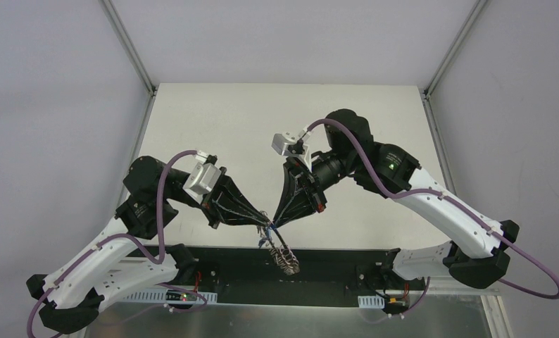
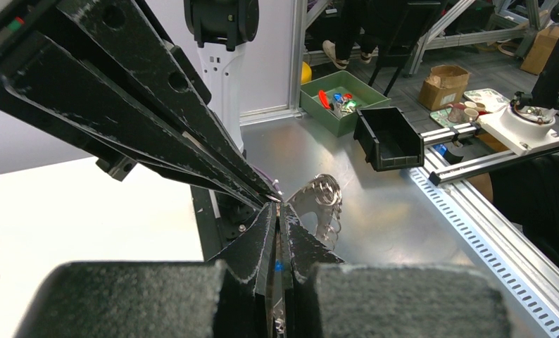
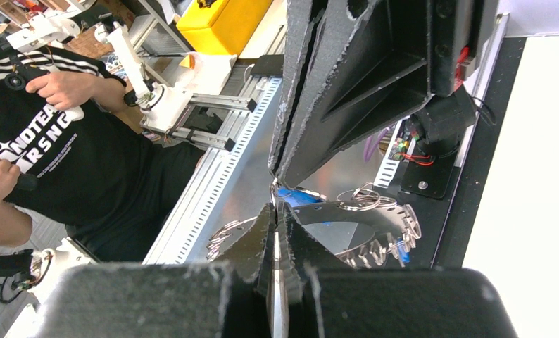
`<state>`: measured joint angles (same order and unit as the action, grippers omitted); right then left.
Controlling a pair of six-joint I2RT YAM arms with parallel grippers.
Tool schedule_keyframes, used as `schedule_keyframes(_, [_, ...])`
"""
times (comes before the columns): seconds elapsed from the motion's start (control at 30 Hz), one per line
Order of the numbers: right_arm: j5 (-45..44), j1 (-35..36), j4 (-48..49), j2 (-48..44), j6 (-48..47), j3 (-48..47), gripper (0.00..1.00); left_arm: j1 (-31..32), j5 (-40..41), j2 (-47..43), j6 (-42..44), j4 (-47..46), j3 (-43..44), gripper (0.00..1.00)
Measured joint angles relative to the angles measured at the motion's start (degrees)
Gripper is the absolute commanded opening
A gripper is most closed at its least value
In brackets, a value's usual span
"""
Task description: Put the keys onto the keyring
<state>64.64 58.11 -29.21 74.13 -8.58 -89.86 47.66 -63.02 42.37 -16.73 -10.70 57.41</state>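
My two grippers meet tip to tip over the table's near edge. My left gripper point(image 1: 265, 223) is shut on a thin silvery wire ring, with a blue key point(image 2: 279, 266) seen as a blue spot between its fingers; the key also shows in the right wrist view point(image 3: 296, 193). My right gripper point(image 1: 272, 224) is shut on the keyring point(image 1: 284, 255), which hangs below the tips as a silvery bunch of wire loops. In the right wrist view the keyring point(image 3: 365, 218) spreads to both sides of my right gripper point(image 3: 275, 206). In the left wrist view it point(image 2: 320, 197) hangs just past my left gripper point(image 2: 277, 205).
The white table point(image 1: 262, 127) lies behind the grippers. The black base rail point(image 1: 347, 260) runs under the keyring. A green bin point(image 2: 340, 98) and a black bin point(image 2: 389, 137) stand off the table. A person point(image 3: 72, 162) stands beyond the near edge.
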Motion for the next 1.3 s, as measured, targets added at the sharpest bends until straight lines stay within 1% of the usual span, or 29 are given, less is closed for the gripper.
schedule_keyframes(0.47, [-3.6, -0.9, 3.2, -3.2, 2.1, 2.7, 0.0, 0.0, 0.2, -0.5, 0.0, -0.2, -0.2, 0.0])
schedule_keyframes(0.67, [-9.9, -0.8, 11.0, -8.2, 6.2, 9.6, 0.0, 0.0, 2.3, -0.7, 0.5, 0.7, -0.2, 0.0])
schedule_keyframes(0.83, [-18.5, 1.6, 16.1, -13.4, 7.4, 14.2, 0.0, 0.0, 4.2, -0.9, 1.1, 0.9, -0.2, 0.03])
schedule_keyframes(0.97, [-24.9, 3.0, 19.1, -16.1, 7.8, 16.7, 0.0, 0.0, 5.1, -0.9, 1.2, 0.9, -0.2, 0.13])
schedule_keyframes(1.07, [-28.9, 4.0, 21.2, -17.3, 7.9, 18.1, 0.0, 0.0, 5.2, -0.9, 1.2, 1.6, -0.2, 0.18])
schedule_keyframes(1.2, [-33.7, 5.0, 23.2, -18.1, 7.9, 19.3, 0.0, 0.0, 5.7, -1.3, 1.3, 2.6, -0.2, 0.33])
schedule_keyframes(1.3, [-36.9, 5.6, 25.3, -19.1, 7.9, 21.0, 0.0, 0.0, 6.9, -1.6, 1.4, 3.3, -0.2, 0.36])
